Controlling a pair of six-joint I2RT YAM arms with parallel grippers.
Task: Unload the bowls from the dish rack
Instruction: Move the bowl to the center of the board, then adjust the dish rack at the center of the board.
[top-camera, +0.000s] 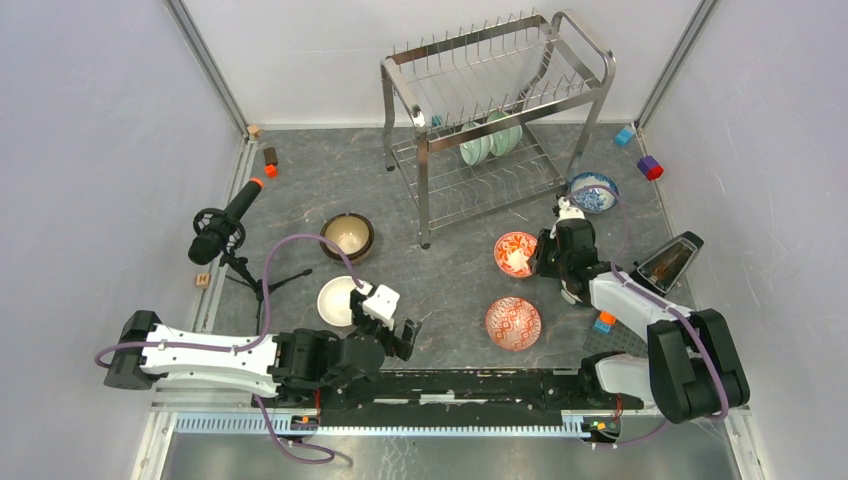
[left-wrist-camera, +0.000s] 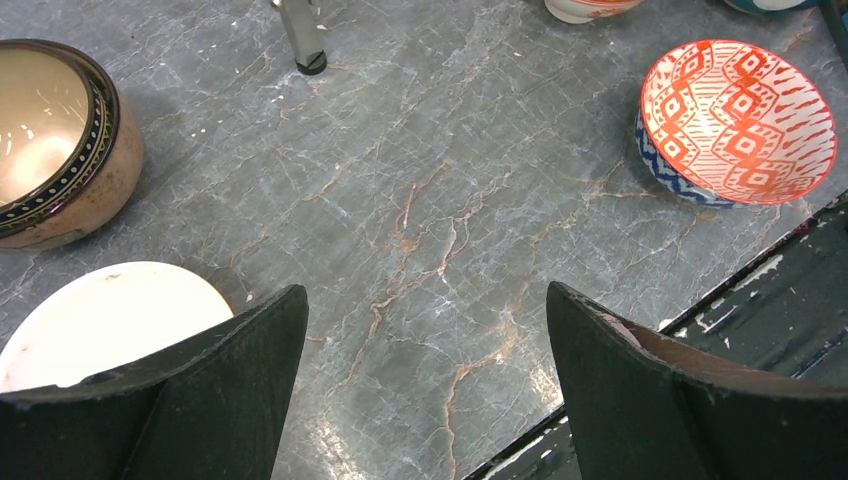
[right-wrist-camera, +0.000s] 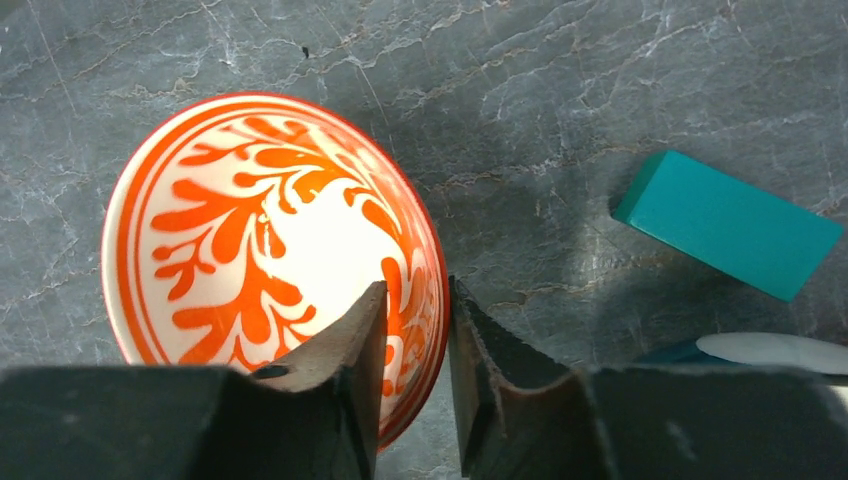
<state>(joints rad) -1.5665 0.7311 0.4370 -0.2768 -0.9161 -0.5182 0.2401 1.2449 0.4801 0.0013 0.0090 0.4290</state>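
Observation:
The steel dish rack (top-camera: 500, 100) stands at the back, with two pale green bowls (top-camera: 490, 140) upright in its lower tier. On the table sit a blue-and-white bowl (top-camera: 593, 192), a red-orange leaf-patterned bowl (top-camera: 515, 253) (right-wrist-camera: 260, 220), a red-orange diamond-patterned bowl (top-camera: 513, 323) (left-wrist-camera: 740, 120), a white bowl (top-camera: 337, 300) (left-wrist-camera: 110, 310) and a dark-rimmed tan bowl (top-camera: 347, 236) (left-wrist-camera: 50, 140). My right gripper (top-camera: 535, 258) (right-wrist-camera: 418, 295) straddles the leaf bowl's right rim, slightly open, a small gap on each side. My left gripper (top-camera: 400, 335) (left-wrist-camera: 425, 310) hangs wide open over bare table beside the white bowl.
A microphone on a tripod (top-camera: 225, 225) stands at the left. Toy blocks lie about: teal (right-wrist-camera: 728, 222) right of the leaf bowl, blue (top-camera: 624, 136), purple and red (top-camera: 650, 167), orange (top-camera: 604, 322). A rack leg (left-wrist-camera: 303, 35) is ahead of the left gripper.

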